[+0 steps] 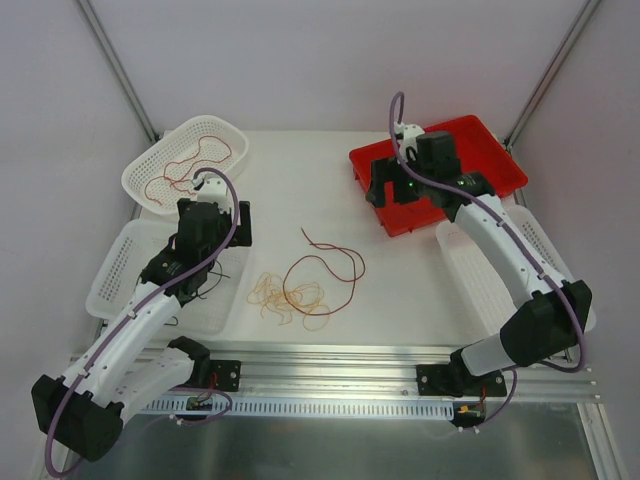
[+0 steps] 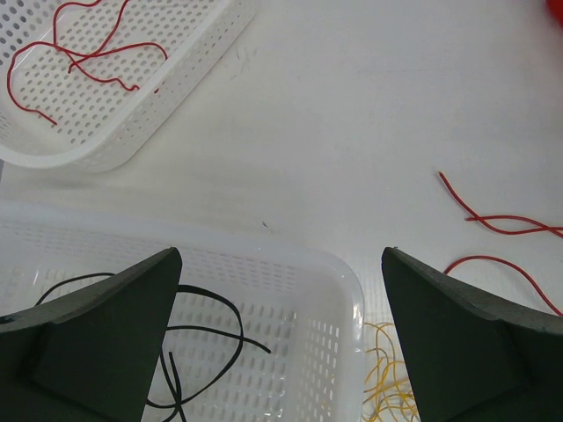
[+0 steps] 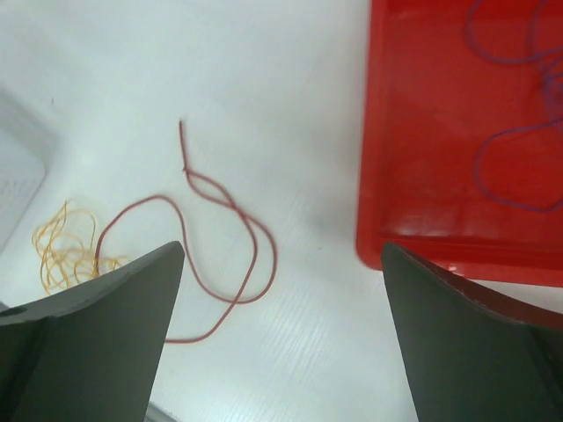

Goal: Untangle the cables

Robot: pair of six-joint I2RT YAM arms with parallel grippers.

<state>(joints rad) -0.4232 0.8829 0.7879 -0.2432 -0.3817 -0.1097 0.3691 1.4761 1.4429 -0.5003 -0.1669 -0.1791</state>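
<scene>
Two of the cables overlap. A long red cable [image 1: 335, 268] [image 3: 275, 251] [image 2: 501, 220] loops on the white table's middle. A pale yellow clump [image 1: 285, 295] [image 3: 62, 251] [image 2: 391, 378] lies partly under its left side. Another red cable [image 1: 195, 165] [image 2: 97, 54] sits in the far-left basket, a black one [image 2: 239, 337] in the near-left basket, and a purple one [image 3: 476, 171] in the red tray. My left gripper [image 1: 215, 220] [image 2: 281, 255] hangs open over the near-left basket's corner, holding nothing. My right gripper [image 1: 398, 188] [image 3: 283, 248] is open and empty beside the tray's near-left edge.
The far-left white basket [image 1: 160, 145] and the near-left white basket [image 1: 110, 275] stand along the left side. The red tray [image 1: 490, 150] is at the back right, and a white basket [image 1: 470, 285] lies under the right arm. A metal rail runs along the table's near edge.
</scene>
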